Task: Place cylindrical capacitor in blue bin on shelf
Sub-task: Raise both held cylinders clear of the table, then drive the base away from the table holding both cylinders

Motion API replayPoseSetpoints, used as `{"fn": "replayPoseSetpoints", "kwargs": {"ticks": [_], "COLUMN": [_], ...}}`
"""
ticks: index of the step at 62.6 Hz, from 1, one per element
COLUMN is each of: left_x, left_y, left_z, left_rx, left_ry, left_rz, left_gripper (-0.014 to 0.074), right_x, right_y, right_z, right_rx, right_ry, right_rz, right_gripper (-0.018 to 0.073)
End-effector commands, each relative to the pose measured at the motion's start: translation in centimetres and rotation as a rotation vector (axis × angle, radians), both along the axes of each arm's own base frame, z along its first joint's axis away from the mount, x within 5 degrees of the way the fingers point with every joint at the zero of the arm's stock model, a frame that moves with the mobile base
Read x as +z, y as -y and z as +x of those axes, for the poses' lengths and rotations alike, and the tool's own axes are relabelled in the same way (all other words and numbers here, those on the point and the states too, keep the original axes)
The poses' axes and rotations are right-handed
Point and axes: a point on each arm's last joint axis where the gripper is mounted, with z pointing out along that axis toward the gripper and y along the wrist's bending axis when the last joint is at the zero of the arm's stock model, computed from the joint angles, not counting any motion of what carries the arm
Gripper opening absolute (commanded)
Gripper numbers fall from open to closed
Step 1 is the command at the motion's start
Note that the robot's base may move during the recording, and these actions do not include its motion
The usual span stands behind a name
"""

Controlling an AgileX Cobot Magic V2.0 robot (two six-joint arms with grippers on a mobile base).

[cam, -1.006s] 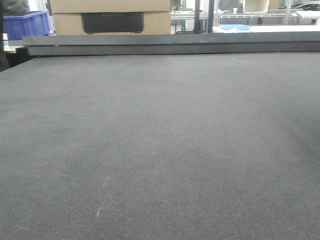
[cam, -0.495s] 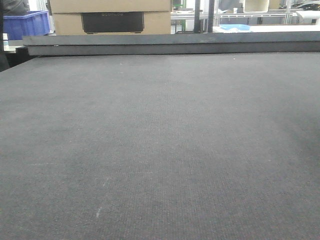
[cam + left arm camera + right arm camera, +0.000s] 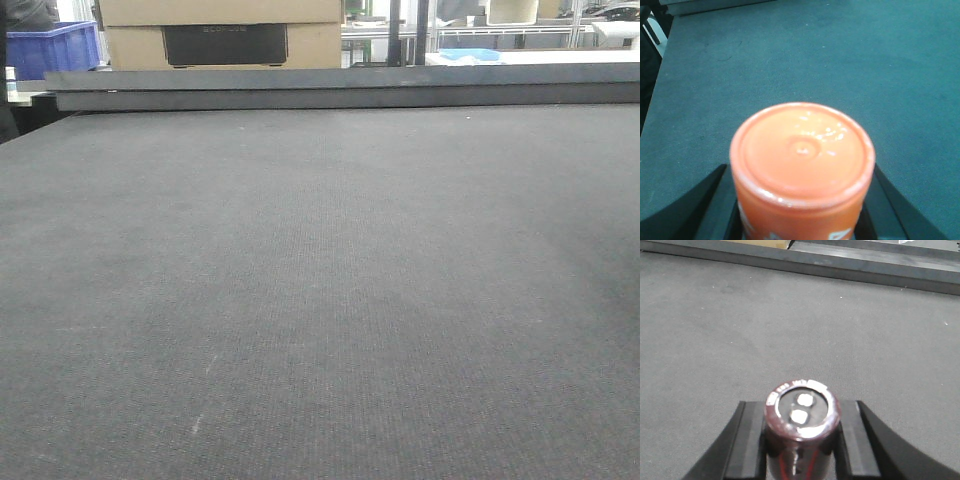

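Note:
In the right wrist view, a dark maroon cylindrical capacitor [image 3: 801, 412] with two silver terminals on its top stands upright between the black fingers. My right gripper [image 3: 801, 425] is shut on it, above the grey mat. Seen from the left wrist, my left gripper [image 3: 801, 200] is shut on a wide orange cylinder [image 3: 802, 150] with white markings on its side, its black fingers [image 3: 705, 195] pressing both flanks. Neither gripper shows in the front view. The shelf is out of view.
A dark grey mat [image 3: 320, 280] covers the table, ending in a raised dark rail [image 3: 340, 88] at the far edge. Beyond it stand a cardboard box [image 3: 220, 35] and a blue bin [image 3: 52, 48] at far left. The mat's left edge [image 3: 655, 95] drops off in the left wrist view.

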Motion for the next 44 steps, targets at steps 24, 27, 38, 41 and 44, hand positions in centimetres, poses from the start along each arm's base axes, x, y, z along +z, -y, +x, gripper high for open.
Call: {"fn": "replayPoseSetpoints", "kwargs": {"ticks": [24, 27, 38, 41, 44], "left_x": [0.25, 0.25, 0.25, 0.25, 0.28], "left_y": [-0.08, -0.08, -0.08, -0.08, -0.09], "left_z": [-0.01, -0.01, -0.01, -0.01, -0.07], "left_rx": [0.005, 0.005, 0.005, 0.005, 0.005], "left_ry": [0.020, 0.020, 0.020, 0.020, 0.022], "left_rz": [-0.001, -0.001, -0.001, -0.001, -0.001], "left_gripper": [-0.0111, -0.0111, -0.0111, -0.0111, -0.0111], "right_x": [0.54, 0.54, 0.54, 0.54, 0.54], "right_y": [0.03, 0.03, 0.03, 0.03, 0.03], "right_z": [-0.16, -0.16, -0.16, -0.16, -0.16], "right_rx": [0.000, 0.000, 0.000, 0.000, 0.000], "right_ry": [0.034, 0.034, 0.034, 0.034, 0.034], "right_rz": [0.004, 0.004, 0.004, 0.004, 0.004], "right_gripper": [-0.0162, -0.0162, -0.0162, -0.0162, -0.0162]}}
